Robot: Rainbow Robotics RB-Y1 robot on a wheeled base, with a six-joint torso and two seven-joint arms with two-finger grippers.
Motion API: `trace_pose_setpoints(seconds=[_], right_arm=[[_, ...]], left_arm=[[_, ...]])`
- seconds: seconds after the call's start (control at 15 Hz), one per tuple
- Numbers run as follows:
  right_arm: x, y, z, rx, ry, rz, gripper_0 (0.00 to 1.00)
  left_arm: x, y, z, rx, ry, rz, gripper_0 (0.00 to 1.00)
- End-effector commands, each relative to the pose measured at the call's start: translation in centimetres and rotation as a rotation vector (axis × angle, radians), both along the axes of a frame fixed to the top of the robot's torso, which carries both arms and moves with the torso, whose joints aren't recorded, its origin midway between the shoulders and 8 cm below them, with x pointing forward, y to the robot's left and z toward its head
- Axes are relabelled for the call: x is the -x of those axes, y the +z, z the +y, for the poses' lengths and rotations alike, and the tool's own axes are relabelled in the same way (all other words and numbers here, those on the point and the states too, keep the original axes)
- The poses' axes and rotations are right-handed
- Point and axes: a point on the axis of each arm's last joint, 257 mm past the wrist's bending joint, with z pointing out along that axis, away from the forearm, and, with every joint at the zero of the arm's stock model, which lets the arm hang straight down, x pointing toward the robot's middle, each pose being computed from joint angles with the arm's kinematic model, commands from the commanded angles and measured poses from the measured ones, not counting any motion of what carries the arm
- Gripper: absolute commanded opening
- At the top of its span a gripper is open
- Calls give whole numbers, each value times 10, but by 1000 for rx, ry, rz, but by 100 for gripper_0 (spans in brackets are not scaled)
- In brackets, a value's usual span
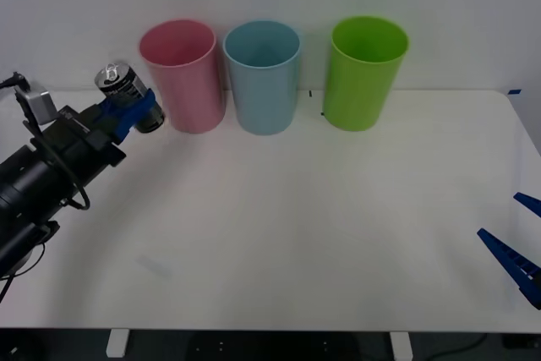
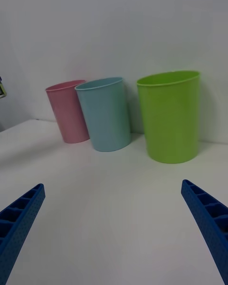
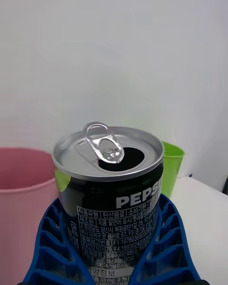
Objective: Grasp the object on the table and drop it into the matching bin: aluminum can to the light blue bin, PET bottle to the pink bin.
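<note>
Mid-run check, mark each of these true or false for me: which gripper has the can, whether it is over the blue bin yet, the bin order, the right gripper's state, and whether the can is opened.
1. The left gripper is shut on the aluminum can. True.
2. The can hangs directly over the light blue bin. False: it is held to the left of the pink bin, not above any bin.
3. The light blue bin stands between the pink bin and the green bin. True.
4. The right gripper is shut on a bottle. False: it is open and holds nothing, low at the table's right edge.
5. The can's mouth is open, tab raised. True, in the left wrist view.
</note>
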Motion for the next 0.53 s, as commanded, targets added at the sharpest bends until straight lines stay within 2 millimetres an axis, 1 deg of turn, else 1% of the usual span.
trace_pose_setpoints(seconds=[0.07,0.2,0.27,0.33,0.53], right_arm=[[0,0,0,0,0,0,100],[0,0,0,0,0,0,100],[0,0,0,0,0,0,100],[0,0,0,0,0,0,100],[0,0,0,0,0,0,100]], left_arm=[[-8,21,-3,22,19,-27,0],[-16,30,-10,11,25,-39,0],[-22,33,-18,12,16,-22,0],[-26,38,-25,21,6,-17,0],[-45,57,-50,67,-2,3,0]])
